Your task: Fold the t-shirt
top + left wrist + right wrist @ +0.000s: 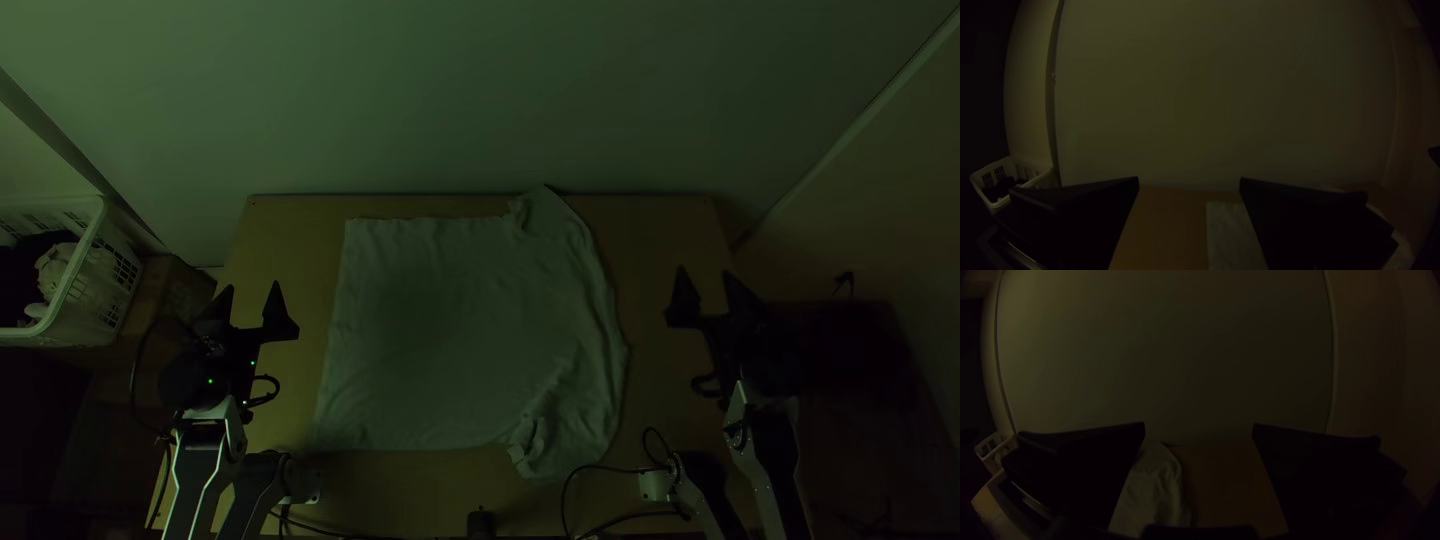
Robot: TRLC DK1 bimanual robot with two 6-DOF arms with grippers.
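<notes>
A light t-shirt (460, 330) lies spread over the middle of the table, its right part wrinkled, with small bunched bits at the upper and lower right. To the left of the shirt, my left gripper (246, 302) stands open and holds nothing. On the other side my right gripper (709, 292) is open too, apart from the cloth. In the left wrist view the left gripper (1189, 181) has its fingers wide apart, with the shirt (1232, 232) beyond them. The right wrist view shows the right gripper (1199, 426) spread, and the shirt (1152, 495) partly behind one finger.
A white basket (78, 285) holding dark and light cloth stands left of the table (665, 225). Behind the table rises a pale wall (440, 100). Cables (600, 468) loop near the right arm's base, and a small dark object (481, 523) sits at the near edge.
</notes>
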